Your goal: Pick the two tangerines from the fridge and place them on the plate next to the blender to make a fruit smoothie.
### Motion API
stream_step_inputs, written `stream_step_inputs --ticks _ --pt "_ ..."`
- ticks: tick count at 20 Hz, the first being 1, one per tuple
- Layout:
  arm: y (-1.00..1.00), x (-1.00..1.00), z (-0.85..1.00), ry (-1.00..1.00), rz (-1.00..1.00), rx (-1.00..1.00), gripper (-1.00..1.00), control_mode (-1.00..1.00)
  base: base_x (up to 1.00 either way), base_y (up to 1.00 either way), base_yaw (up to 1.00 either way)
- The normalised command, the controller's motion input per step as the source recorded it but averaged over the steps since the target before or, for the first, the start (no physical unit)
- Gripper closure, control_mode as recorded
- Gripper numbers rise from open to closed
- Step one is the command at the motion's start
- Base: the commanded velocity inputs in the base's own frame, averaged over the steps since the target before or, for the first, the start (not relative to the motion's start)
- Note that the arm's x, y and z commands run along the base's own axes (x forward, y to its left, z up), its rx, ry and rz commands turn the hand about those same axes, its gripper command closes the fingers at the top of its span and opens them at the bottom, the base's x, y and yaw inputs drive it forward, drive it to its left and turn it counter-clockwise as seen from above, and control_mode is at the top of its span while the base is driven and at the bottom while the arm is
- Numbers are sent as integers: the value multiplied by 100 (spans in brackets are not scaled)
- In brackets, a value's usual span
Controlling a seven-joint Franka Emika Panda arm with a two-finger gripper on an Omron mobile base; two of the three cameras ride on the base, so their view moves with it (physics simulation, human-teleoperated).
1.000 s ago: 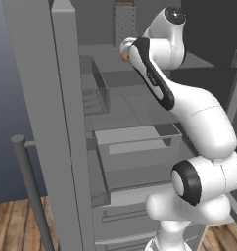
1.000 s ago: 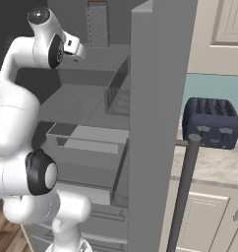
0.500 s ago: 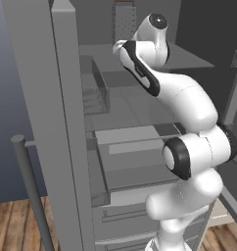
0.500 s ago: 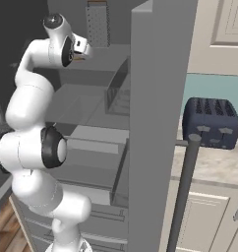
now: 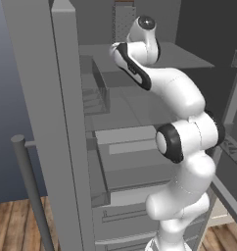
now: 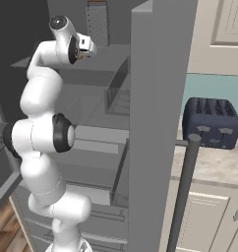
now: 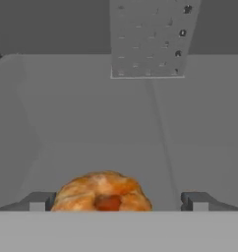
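One tangerine (image 7: 102,192), round and orange, lies on the fridge's upper shelf (image 7: 116,147), low in the hand view. My gripper (image 7: 118,199) is open, and its two dark fingertips (image 7: 40,201) stand wide on either side of the fruit without touching it. In the right base view the gripper (image 6: 86,47) reaches into the top of the grey fridge (image 6: 160,123). In the left base view the arm's wrist (image 5: 132,66) covers the hand over that shelf. The plate and the blender are out of view.
A perforated grey grater (image 7: 148,37) stands at the back of the shelf. A wire rack (image 5: 98,93) sits on a lower shelf above pulled-out drawers (image 5: 135,162). The open door's bar handle (image 6: 182,197) stands to the right, with a dark toaster (image 6: 211,123) on the counter beyond.
The arm's elbow and forearm have swung in toward the fridge, while the hand has stayed over the upper shelf. The jaws have stayed wide apart.
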Motion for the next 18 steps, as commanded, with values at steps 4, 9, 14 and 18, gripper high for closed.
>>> stream_step_inputs --ticks 4,9,14,18 --pt "5 1 -22 0 0 -12 -100 -100 0 0 0" --pt "0 -14 -48 0 0 -7 -100 -100 0 0 0" --pt "10 3 -53 -4 1 -4 100 -100 0 0 0" --pt "8 5 -36 -10 7 0 100 -100 0 0 0"
